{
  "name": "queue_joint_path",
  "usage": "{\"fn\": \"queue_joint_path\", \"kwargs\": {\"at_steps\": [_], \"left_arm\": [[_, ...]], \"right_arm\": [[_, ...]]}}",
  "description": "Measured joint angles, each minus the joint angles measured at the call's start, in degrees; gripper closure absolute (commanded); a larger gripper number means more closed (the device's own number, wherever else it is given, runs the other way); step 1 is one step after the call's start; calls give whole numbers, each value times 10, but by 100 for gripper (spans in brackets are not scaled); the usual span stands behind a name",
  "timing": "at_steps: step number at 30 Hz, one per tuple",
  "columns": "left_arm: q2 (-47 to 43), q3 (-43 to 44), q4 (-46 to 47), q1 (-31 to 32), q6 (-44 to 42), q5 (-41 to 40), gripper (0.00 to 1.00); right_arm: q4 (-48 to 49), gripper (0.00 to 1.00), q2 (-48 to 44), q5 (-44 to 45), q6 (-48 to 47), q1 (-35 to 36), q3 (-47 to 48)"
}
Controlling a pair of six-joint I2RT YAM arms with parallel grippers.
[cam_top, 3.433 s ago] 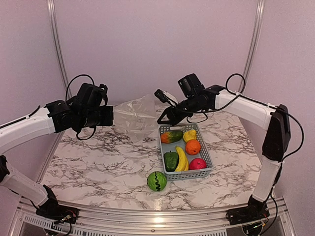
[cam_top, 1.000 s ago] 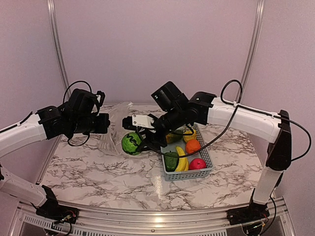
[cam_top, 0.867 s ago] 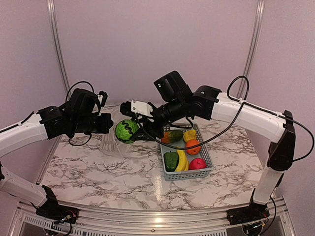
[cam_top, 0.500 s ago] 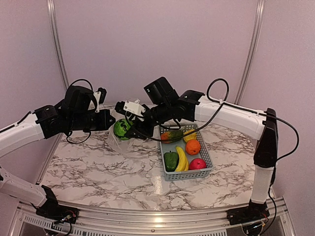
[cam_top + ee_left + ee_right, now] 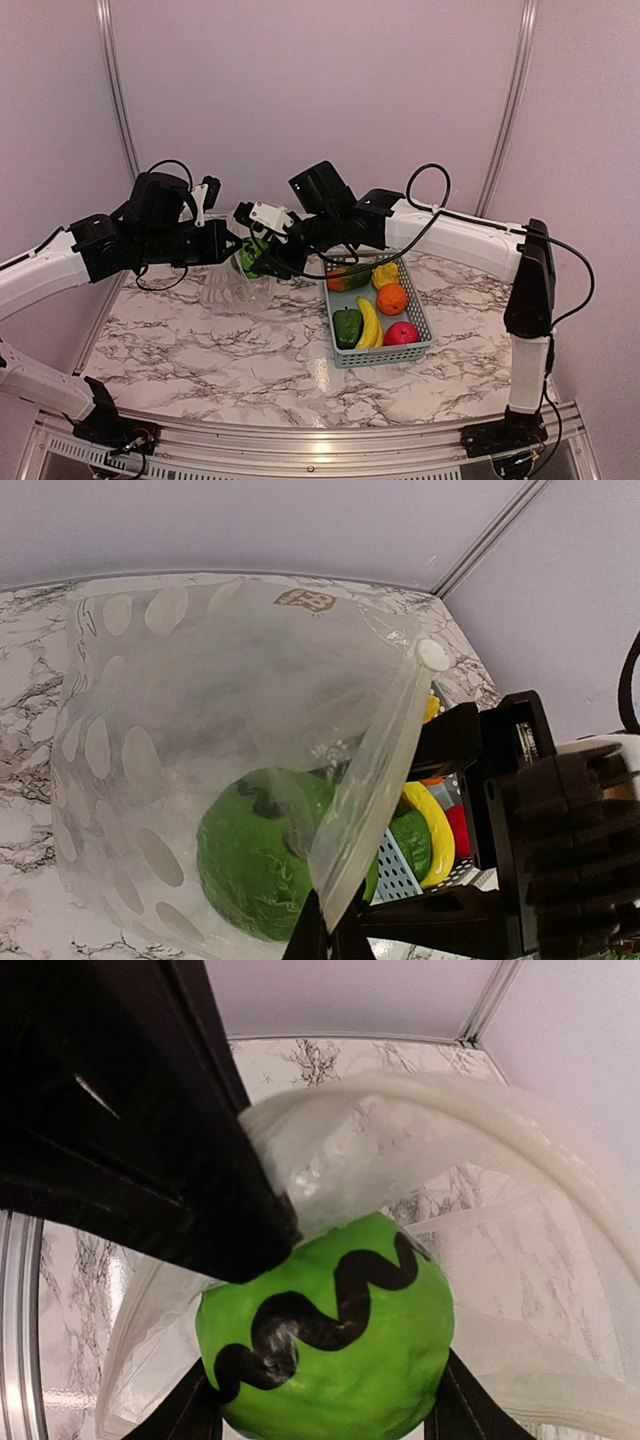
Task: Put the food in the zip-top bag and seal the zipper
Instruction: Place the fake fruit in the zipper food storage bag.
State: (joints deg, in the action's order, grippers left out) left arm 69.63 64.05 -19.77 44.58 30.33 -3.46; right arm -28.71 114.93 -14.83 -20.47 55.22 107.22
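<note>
My left gripper (image 5: 328,942) is shut on the mouth edge of the clear, white-dotted zip-top bag (image 5: 150,700), holding it up off the table with the mouth facing right. The zipper strip (image 5: 385,750) runs up from the pinch. My right gripper (image 5: 325,1405) is shut on a round green toy fruit with a black zigzag (image 5: 330,1350). In the left wrist view the green fruit (image 5: 250,865) shows through the film, at the bag's mouth. From above, the bag (image 5: 232,288) hangs under the left gripper (image 5: 230,250), and the right gripper (image 5: 258,258) meets it with the fruit (image 5: 250,254).
A light-blue slotted basket (image 5: 425,335) stands right of the bag. It holds a banana (image 5: 370,325), a green pepper (image 5: 347,326), an orange (image 5: 392,298), a red apple (image 5: 402,333) and a yellow piece (image 5: 385,273). The right forearm crosses above the basket's far end.
The right gripper has carried the green fruit up and leftward from in front of the basket to the bag's mouth. The left gripper has kept its hold on the bag, raised slightly.
</note>
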Motion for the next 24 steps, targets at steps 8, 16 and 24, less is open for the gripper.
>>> {"fn": "queue_joint_path", "kwargs": {"at_steps": [8, 16, 24], "left_arm": [[1, 0, 3, 0, 2, -2, 100], [1, -4, 2, 0, -2, -38, 100], [1, -16, 2, 0, -14, -68, 100]], "right_arm": [[-2, 2, 46, 23, 35, 0, 47], [-6, 2, 28, 21, 44, 0, 30], [4, 8, -107, 5, 45, -19, -87]]}}
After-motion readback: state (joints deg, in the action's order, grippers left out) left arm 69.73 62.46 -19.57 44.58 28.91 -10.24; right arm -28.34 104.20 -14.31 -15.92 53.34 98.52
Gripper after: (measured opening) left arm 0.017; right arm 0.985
